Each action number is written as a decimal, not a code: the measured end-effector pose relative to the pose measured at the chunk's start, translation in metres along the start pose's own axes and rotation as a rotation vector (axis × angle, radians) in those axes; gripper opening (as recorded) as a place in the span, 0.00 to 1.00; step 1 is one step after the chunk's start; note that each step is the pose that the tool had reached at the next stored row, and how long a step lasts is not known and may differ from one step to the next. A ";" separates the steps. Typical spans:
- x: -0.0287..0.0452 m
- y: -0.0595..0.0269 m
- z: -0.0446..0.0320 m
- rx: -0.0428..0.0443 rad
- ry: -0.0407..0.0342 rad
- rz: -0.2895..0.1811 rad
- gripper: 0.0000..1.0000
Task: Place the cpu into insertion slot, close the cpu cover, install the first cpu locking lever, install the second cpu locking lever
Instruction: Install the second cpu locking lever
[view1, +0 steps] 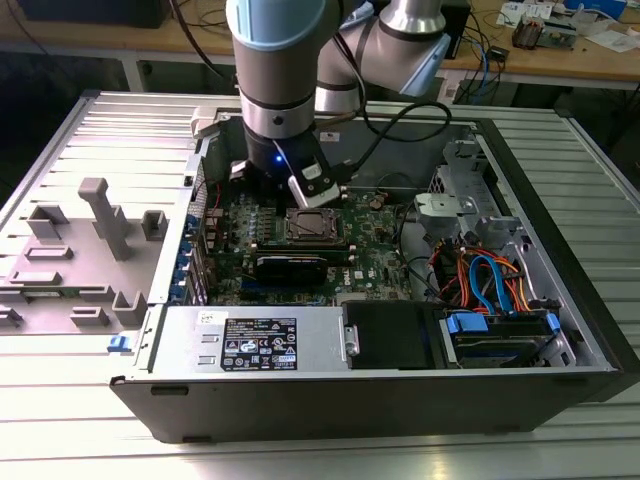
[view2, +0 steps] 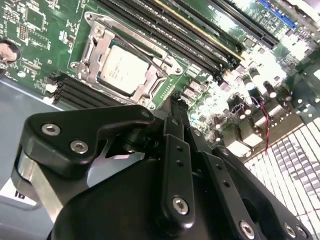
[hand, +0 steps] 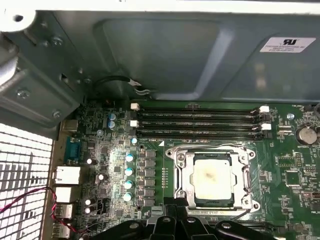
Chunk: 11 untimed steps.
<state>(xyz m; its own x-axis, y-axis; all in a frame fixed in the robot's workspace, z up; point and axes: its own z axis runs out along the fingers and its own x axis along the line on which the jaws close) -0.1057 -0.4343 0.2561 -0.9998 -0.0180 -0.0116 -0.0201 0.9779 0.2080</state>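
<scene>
The cpu (hand: 212, 177) lies flat in its socket on the green motherboard, silvery top up, also seen in the second wrist view (view2: 122, 67) and the exterior view (view1: 311, 226). The cpu cover (hand: 182, 176), a thin metal frame, lies down around the chip (view2: 95, 55). A thin wire lever (hand: 205, 148) runs along the socket's side next to the memory slots. My gripper (hand: 175, 207) hangs just above the socket's edge opposite those slots, its black fingers (view2: 172, 112) drawn together with nothing visible between them. In the exterior view the gripper (view1: 300, 200) sits over the socket's far side.
Long black memory slots (hand: 197, 122) run beside the socket. The open computer case (view1: 560, 260) surrounds the board, with its metal wall (hand: 160, 55) close behind the slots. A black card (view1: 290, 265), cables (view1: 490, 275) and a drive bay (view1: 500, 335) fill the near side.
</scene>
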 end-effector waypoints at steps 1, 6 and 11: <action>-0.0023 0.0005 0.0000 0.0059 0.0030 0.001 0.11; -0.0091 0.0015 0.0004 0.0632 0.0093 0.002 0.11; -0.0097 0.0043 -0.0123 0.0719 0.0096 0.001 0.11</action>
<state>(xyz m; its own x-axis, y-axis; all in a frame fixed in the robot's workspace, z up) -0.0962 -0.4324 0.2691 -0.9998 -0.0182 -0.0018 -0.0183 0.9904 0.1372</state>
